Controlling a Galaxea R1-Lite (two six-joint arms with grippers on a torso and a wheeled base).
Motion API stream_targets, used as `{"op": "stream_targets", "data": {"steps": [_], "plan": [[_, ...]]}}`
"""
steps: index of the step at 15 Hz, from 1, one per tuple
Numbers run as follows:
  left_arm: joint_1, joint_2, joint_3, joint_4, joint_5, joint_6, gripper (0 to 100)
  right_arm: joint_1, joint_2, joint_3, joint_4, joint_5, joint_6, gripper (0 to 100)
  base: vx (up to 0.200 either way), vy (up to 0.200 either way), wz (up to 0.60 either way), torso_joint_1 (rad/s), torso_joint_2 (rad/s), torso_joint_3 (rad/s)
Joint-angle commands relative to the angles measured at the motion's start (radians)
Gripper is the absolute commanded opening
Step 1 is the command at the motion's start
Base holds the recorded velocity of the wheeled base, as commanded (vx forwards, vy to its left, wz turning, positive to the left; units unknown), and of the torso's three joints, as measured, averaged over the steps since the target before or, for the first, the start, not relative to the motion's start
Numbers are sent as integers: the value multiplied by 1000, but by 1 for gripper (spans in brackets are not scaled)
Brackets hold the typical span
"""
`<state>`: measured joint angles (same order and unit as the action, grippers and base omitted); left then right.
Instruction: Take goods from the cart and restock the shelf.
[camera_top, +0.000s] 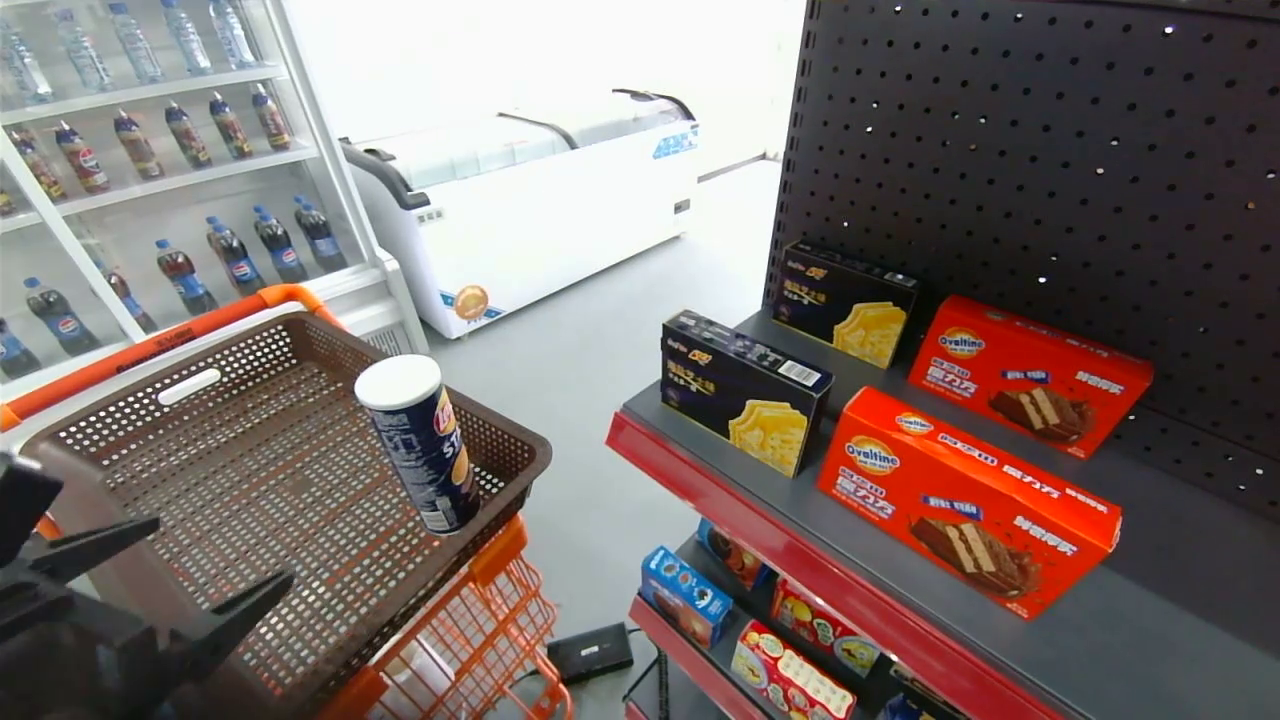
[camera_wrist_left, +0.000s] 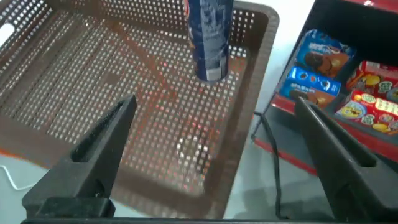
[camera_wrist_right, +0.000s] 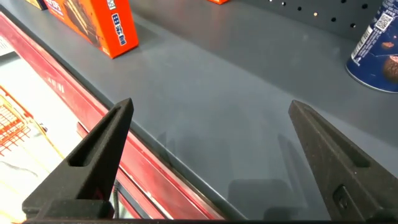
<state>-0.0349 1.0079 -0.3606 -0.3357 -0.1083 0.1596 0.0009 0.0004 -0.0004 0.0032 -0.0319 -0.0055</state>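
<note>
Chip can (camera_top: 420, 445) upright, far corner of cart basket (camera_top: 250, 330): prob. light, stiff, slick, tippy; grab mid-body. L gripper (camera_wrist_left: 214, 102) over cart basket, wide open, empty; R gripper (camera_wrist_right: 209, 107) also agape, empty.

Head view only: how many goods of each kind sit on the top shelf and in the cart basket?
Orange boxes, top shelf: 2
Black boxes, top shelf: 2
Blue canister, cart basket: 1
Total: 5
</note>
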Motion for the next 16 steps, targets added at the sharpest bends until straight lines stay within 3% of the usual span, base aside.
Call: {"op": "stream_targets", "data": {"steps": [1,8,14,16], "plan": [[-13,252,-37,-146,-2,-6,100,1,0,0,0,0,-1,100,0,0,0,0,0,0],[-16,607,-90,-494,-1,-31,100,1,0,-1,0,0,-1,100,0,0,0,0,0,0],[-19,752,-100,-672,-1,-52,100,1,0,-1,0,0,-1,100,0,0,0,0,0,0],[-23,850,-100,-827,-1,-52,100,1,0,0,0,0,-1,100,0,0,0,0,0,0]]}}
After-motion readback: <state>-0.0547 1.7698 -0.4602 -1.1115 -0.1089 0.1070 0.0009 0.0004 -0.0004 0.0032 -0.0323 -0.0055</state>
